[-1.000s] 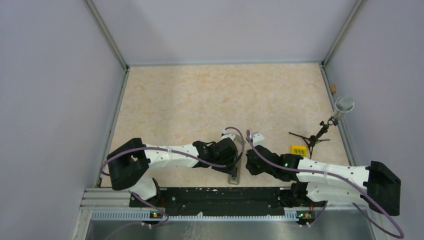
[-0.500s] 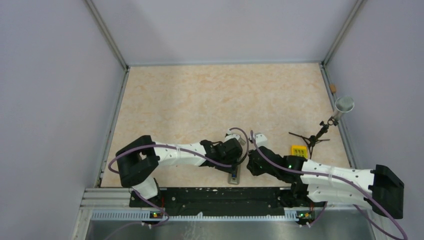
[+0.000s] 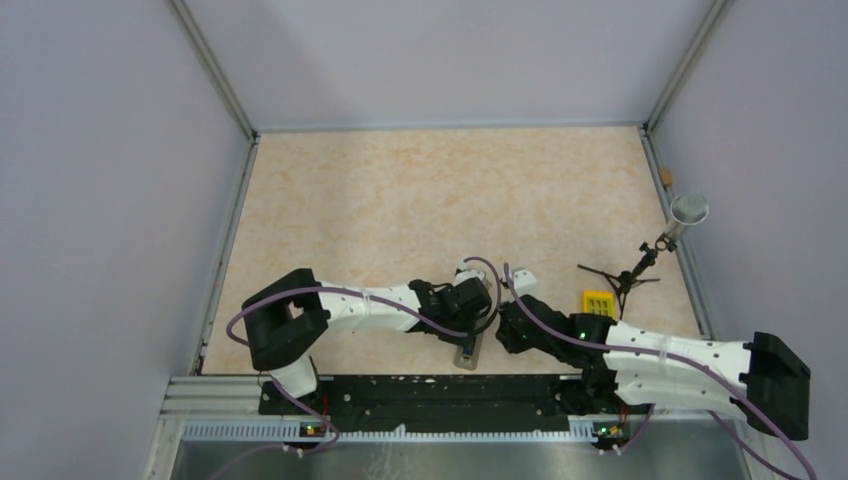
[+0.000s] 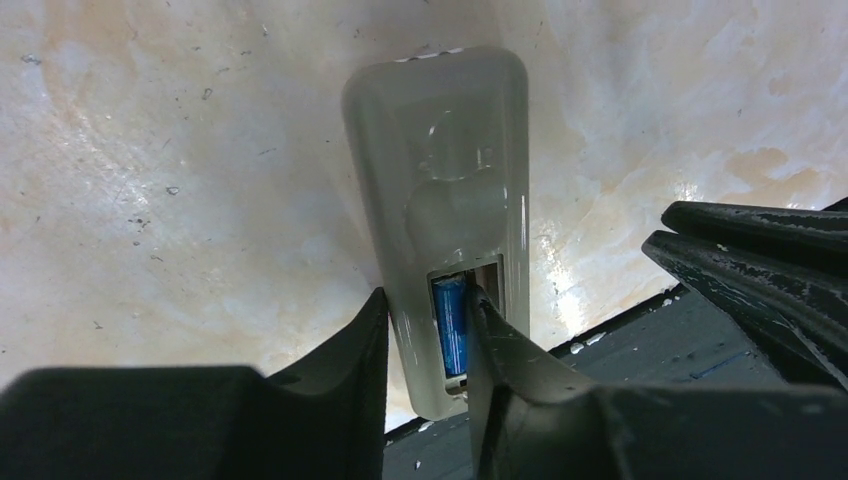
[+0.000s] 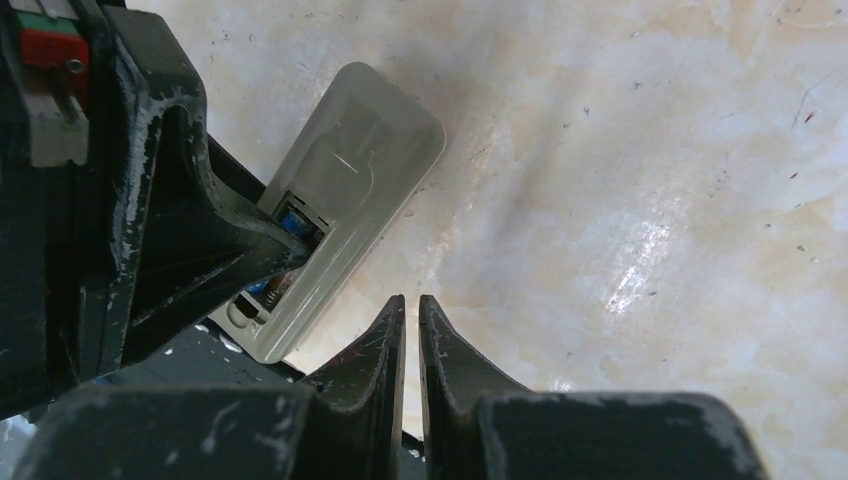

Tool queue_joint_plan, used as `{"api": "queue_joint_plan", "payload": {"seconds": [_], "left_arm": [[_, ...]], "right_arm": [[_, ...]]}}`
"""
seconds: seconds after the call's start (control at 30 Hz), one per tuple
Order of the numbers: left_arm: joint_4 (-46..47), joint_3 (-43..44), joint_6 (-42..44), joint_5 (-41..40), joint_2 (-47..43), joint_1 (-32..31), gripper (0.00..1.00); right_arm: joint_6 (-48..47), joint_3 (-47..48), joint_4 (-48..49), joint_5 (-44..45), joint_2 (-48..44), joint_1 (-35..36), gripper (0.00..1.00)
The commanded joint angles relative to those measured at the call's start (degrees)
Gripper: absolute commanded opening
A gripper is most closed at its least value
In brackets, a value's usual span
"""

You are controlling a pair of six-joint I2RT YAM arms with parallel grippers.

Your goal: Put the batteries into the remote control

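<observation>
The remote control (image 3: pixel 468 350) lies grey back up at the table's front edge, its battery recess open; it also shows in the left wrist view (image 4: pixel 440 180) and the right wrist view (image 5: pixel 350 170). One blue battery (image 4: pixel 451 325) sits in the recess and shows as a blue spot in the right wrist view (image 5: pixel 292 222). The other battery is out of view. My left gripper (image 4: pixel 428 295) (image 3: pixel 472 322) pinches the remote: one finger on its outer side, the other in the recess against the battery. My right gripper (image 5: pixel 410 300) (image 3: pixel 508 322) is shut and empty just right of the remote.
A small yellow block (image 3: pixel 598 300) lies just beyond the right arm. A black tripod stand (image 3: pixel 625 278) with a grey cup (image 3: pixel 689 209) stands by the right wall. The black front rail (image 3: pixel 420 390) runs just below the remote.
My left arm has shifted right and its gripper has settled lower over the remote's near end. My right gripper has edged slightly nearer. The remote has not moved.
</observation>
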Motion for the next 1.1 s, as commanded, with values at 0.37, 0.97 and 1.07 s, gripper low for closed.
{"api": "queue_joint_plan", "payload": {"seconds": [0.37,0.97,1.07], "left_arm": [[-0.70,0.67,0.66,-1.72,2.42,-0.79,0.00],[-0.19,0.08,2.02,-3.42,-1.11,-0.79,0.26],[-0.32,-0.25,2.27,-3.91,-2.76,-0.79,0.30]], "right_arm": [[-0.35,1.24,-0.43,0.71,-0.79,0.53,0.09],[-0.30,2.44,-1.90,1.94,-0.92,0.54,0.23],[-0.13,2.69,-2.14,2.13,-0.70,0.59,0.24]]}}
